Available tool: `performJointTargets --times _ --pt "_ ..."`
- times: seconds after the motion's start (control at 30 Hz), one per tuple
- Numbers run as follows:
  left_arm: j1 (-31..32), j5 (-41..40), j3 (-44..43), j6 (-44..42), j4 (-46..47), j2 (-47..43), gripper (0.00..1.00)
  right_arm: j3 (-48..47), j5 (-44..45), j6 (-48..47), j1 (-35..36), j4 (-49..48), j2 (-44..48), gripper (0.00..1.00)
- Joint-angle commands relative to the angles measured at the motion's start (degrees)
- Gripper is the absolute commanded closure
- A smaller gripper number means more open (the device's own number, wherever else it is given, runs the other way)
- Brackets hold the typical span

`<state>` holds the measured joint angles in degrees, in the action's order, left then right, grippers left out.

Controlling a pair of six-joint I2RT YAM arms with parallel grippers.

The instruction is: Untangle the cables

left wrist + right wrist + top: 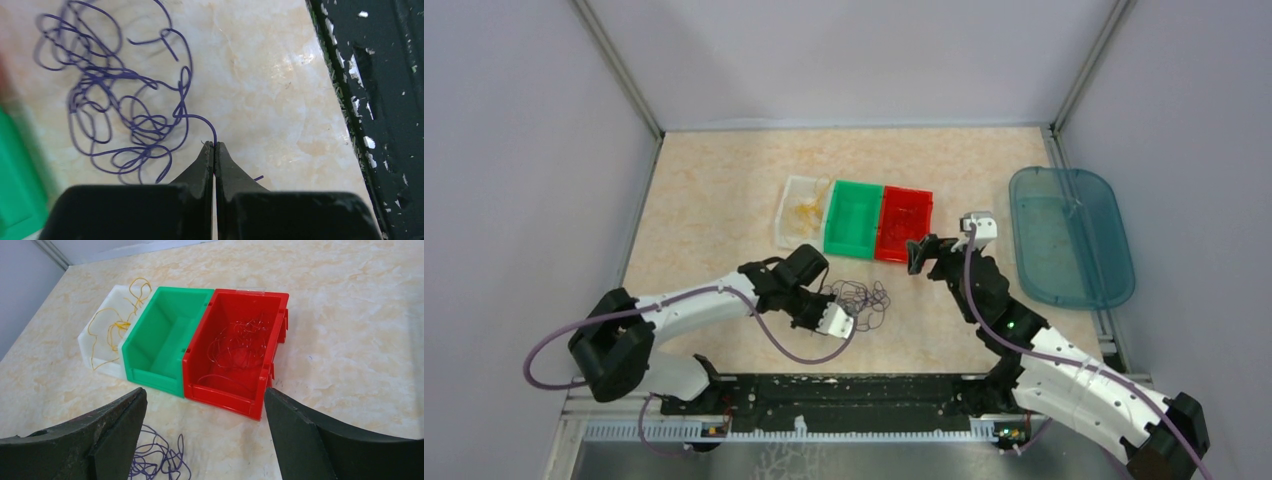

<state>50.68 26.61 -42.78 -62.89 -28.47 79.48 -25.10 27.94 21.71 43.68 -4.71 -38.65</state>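
Left gripper (214, 145): jaws fully closed, pinching 1 strand of the purple cable (125, 100) near its end. A short tail exits to the right of the fingertips. From the pinch the strand arcs forward, then bends left into a loose tangle on the table (270, 75), ahead-left of the gripper. The tangle has no single long axis.

Right gripper (205, 392): jaws wide apart, holding nothing. Ahead of it, 3 bins stand side by side:
- red bin (225, 397), containing a coiled red cable (240, 342)
- green bin (150, 375)
- white bin (100, 365), with a yellow cable (117, 325) looping over its far rim
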Motion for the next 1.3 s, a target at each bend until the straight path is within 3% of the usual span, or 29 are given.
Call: performJointTargets --times 0.0,0.13,0.23,0.47,0.63,0.93,1.27 --pt "0.2 4.3 -5.6 -0.2 -5.2 -5.2 1.0 -0.4 -1.4 0.2 -0.6 -3.9 -0.3 0.13" --pt "0.1 6.0 -11.3 -2.5 -10.3 -9.6 1.0 0.1 -11.0 -3.3 -0.7 -8.6 -0.2 0.1" --pt "-0.2 4.3 -16.4 -4.8 -11.5 -13.3 1.0 0.5 -23.2 -6.9 -0.7 -14.4 0.2 0.07" --pt "-0.4 0.5 -28.7 -8.9 -18.6 -16.4 1.0 0.0 -40.8 -6.9 -0.7 -25.2 -0.7 0.02" --pt "-0.4 -3.4 -28.3 -14.9 -17.7 -20.5 1.0 -2.1 -44.6 -3.8 -0.7 -31.3 -3.5 0.01" --pt "-0.5 -2.3 -29.6 -14.6 -17.4 -22.0 1.0 -6.4 -54.6 1.8 -0.6 -39.6 -11.5 0.06" --pt "-0.4 -0.6 -31.9 -13.7 -16.4 -21.7 1.0 -11.7 -54.1 1.3 1.8 -42.2 -21.4 0.16"
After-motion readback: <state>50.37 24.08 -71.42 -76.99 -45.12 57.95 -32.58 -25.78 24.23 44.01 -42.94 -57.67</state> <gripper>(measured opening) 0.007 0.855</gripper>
